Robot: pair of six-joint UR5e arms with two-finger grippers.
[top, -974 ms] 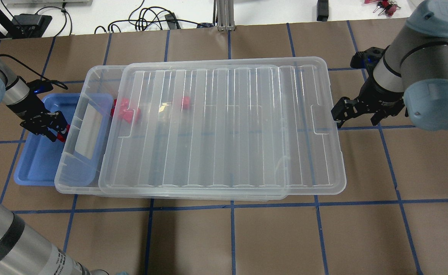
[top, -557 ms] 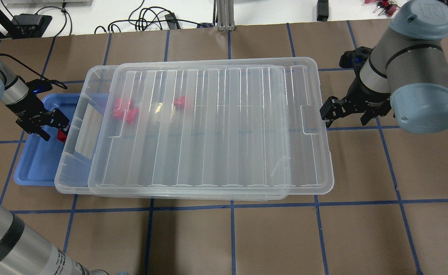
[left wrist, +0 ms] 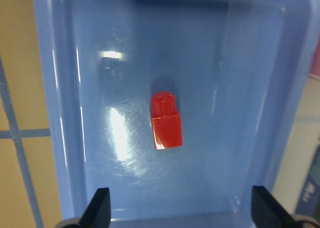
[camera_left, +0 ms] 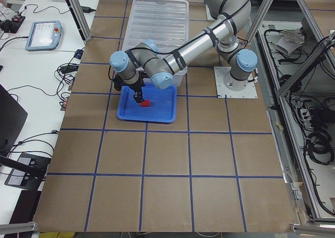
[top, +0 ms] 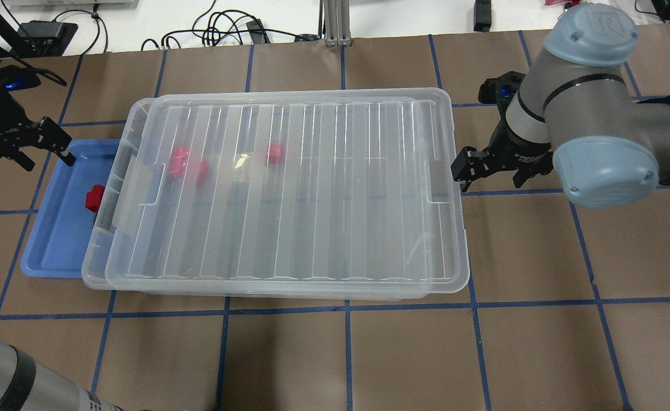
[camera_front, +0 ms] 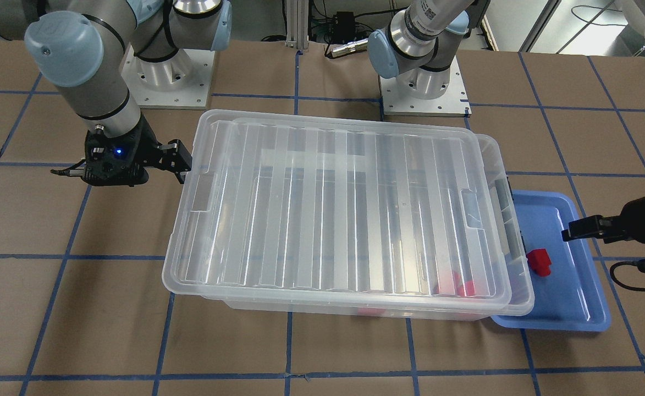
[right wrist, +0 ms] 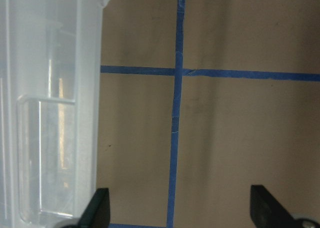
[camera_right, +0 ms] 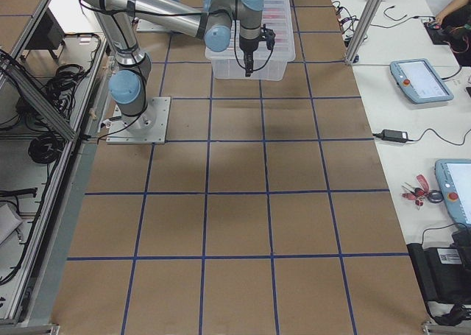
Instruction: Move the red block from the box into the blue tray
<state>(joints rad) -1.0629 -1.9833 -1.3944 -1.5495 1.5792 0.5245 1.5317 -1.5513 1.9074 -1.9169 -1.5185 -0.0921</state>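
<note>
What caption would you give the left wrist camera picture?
A red block lies in the blue tray below the open left claw.

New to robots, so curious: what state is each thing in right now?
red block, lying loose in the blue tray.
blue tray, holds one block.
box, covered, other red blocks inside.
lid, resting on box, offset, unseated.
left gripper, open, empty, over blue tray.
right gripper, open, empty, beside lid.

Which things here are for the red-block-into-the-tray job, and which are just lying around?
For the job: red block lying in the blue tray; clear box with its lid; open left pincer.
Just lying about: other red blocks inside the box; cables beyond the table; touchscreen pendant.
</note>
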